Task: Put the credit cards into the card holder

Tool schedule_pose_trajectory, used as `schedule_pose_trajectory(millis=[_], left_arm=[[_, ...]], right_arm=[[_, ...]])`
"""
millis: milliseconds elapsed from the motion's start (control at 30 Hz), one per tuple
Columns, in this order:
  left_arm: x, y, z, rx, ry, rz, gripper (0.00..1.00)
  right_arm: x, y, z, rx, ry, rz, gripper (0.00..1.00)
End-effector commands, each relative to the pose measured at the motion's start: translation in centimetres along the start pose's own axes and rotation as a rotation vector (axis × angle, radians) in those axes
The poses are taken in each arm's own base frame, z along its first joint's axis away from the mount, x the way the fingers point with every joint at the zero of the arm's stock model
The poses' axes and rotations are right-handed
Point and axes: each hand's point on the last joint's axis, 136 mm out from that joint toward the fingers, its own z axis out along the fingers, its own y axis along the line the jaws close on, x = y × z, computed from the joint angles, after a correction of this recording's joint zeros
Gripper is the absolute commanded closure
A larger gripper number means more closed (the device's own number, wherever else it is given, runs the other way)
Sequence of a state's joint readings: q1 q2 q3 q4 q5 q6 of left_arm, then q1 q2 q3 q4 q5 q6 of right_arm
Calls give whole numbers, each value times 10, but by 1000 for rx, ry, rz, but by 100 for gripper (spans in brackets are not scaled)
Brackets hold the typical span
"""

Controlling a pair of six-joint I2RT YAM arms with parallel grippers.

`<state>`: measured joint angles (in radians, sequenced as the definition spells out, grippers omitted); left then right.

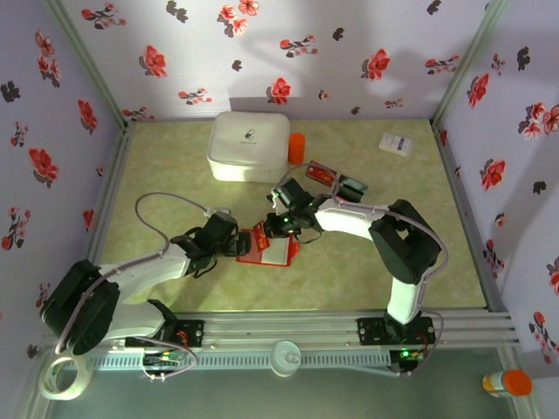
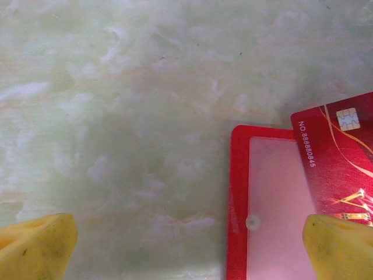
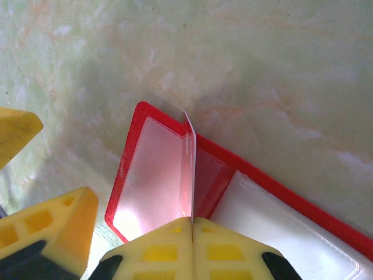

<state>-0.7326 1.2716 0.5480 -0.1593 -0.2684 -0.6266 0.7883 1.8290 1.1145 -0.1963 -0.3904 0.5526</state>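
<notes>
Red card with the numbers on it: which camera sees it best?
The left wrist view: the red card faces it, chip and number readable, over the card holder. The right wrist view sees it edge-on, a thin line pinched in the right gripper. From the top its number is too small to read.

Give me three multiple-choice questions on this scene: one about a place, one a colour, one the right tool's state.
1. Where does the orange cylinder stand?
A) beside the big white box
B) far left
C) at the near edge

2. What colour is the card holder border?
A) blue
B) red
C) green

3. How is the right tool?
A) wide open
B) shut on a card held edge-on
C) shut on the orange cylinder

Answers:
1 A, it stands at the box's right side.
2 B, a red rim frames the pale inside.
3 B, it pinches a thin card over the holder.
</notes>
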Motion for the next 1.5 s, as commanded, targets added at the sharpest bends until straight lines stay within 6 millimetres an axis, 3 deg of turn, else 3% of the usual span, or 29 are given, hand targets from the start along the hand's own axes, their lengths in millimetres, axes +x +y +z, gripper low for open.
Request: schedule_pose_trajectory(millis=[0, 333, 733, 1000, 1467], left_arm=[[0, 1, 3, -17, 26, 37, 0], [19, 12, 18, -80, 96, 63, 0], [31, 19, 22, -128, 129, 64, 0], [35, 22, 21, -138, 130, 44, 0], [37, 22, 19, -139, 126, 42, 0]], right_arm=[[5, -1, 5, 1, 15, 14, 100], [3, 2, 3, -13, 1, 19, 100], [-11, 4, -42, -87, -187, 135, 100], [-6, 0, -47, -201, -361, 273, 100], [7, -17, -45, -208, -510, 348, 100]])
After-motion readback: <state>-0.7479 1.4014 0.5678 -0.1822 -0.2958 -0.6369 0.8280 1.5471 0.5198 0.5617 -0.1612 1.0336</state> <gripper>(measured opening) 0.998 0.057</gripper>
